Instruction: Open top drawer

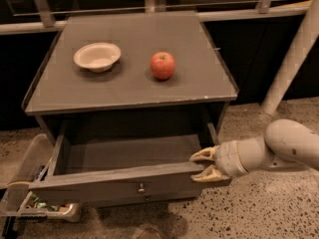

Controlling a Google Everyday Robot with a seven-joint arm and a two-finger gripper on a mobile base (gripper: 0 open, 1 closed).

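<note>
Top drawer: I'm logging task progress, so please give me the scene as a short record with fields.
top drawer: pulled well out of the cabinet
knob: centre of the drawer front, untouched
gripper: at the front's right end, fingers either side of the panel, gripping it
cabinet top: bowl at left, apple at right, apart
floor: clear bin left of the cabinet
task status: drawer looks open
</note>
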